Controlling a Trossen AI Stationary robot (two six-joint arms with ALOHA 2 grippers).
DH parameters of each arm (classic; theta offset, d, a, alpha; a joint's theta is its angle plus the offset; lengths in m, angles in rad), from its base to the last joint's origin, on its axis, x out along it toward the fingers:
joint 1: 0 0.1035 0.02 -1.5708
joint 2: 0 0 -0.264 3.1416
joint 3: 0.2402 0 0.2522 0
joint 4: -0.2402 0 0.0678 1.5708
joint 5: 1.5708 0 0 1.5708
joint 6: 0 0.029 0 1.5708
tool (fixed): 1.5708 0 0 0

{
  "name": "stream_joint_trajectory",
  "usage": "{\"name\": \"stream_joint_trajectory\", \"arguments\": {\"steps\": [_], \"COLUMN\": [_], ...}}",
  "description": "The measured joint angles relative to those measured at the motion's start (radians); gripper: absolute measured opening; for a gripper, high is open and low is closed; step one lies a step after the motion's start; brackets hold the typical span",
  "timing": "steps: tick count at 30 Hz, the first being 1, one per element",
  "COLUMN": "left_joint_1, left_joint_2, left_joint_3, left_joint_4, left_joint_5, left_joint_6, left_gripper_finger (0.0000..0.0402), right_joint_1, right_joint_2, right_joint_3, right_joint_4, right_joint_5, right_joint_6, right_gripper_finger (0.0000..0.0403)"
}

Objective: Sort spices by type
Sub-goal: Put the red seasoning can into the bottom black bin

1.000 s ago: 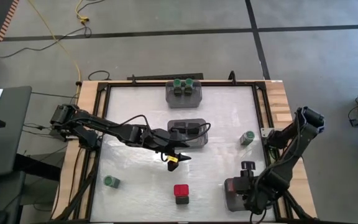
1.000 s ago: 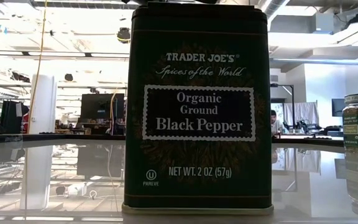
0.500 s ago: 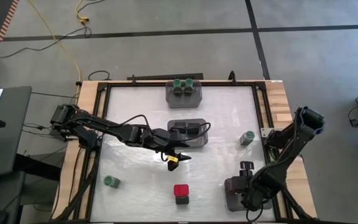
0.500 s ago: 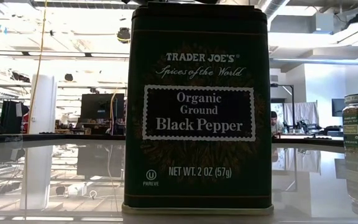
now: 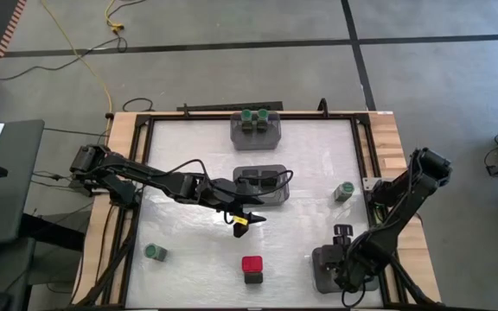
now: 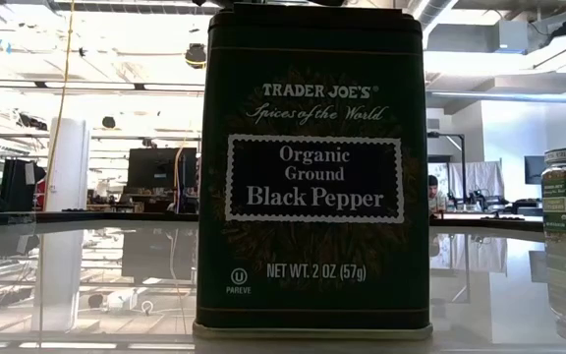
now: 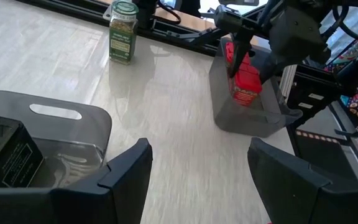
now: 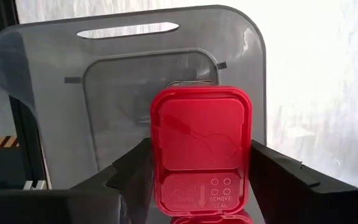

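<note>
lighting is bright and even from overhead; the white table point(image 5: 197, 233) throws only faint, soft shadows in the high view, and its far part blows out to glare in the right wrist view. in the low view the black pepper tin point(image 6: 312, 172) is backlit, dark against bright ceiling lights, its label still sharp, while the room behind is softer and the glossy tabletop mirrors it. in the left wrist view the dark fingers point(image 7: 126, 180) in the foreground are out of focus, with slight blur toward the frame edges.
</note>
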Motion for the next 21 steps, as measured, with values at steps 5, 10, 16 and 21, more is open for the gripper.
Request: {"name": "stream_joint_trajectory", "arguments": {"steps": [5, 10, 16, 21], "left_joint_1": [0.000, 0.000, 0.000, 0.000], "left_joint_2": [0.000, 0.000, 0.000, 0.000], "left_joint_3": [0.000, 0.000, 0.000, 0.000], "left_joint_4": [0.000, -0.001, -0.001, -0.001], "left_joint_5": [0.000, 0.000, 0.000, 0.000], "left_joint_6": [0.000, 0.000, 0.000, 0.000], "left_gripper_finger": [0.0254, 0.0254, 0.0254, 0.0254], "right_joint_1": [-0.001, 0.000, 0.000, 0.000], "right_joint_2": [0.000, 0.000, 0.000, 0.000], "right_joint_3": [0.000, 0.000, 0.001, 0.001], "right_joint_4": [0.000, 0.003, 0.003, 0.005], "right_joint_5": [0.003, 0.003, 0.004, 0.006], "right_joint_6": [-0.031, -0.043, -0.043, -0.043], "right_gripper_finger": [0.0256, 0.0257, 0.0257, 0.0258]}}
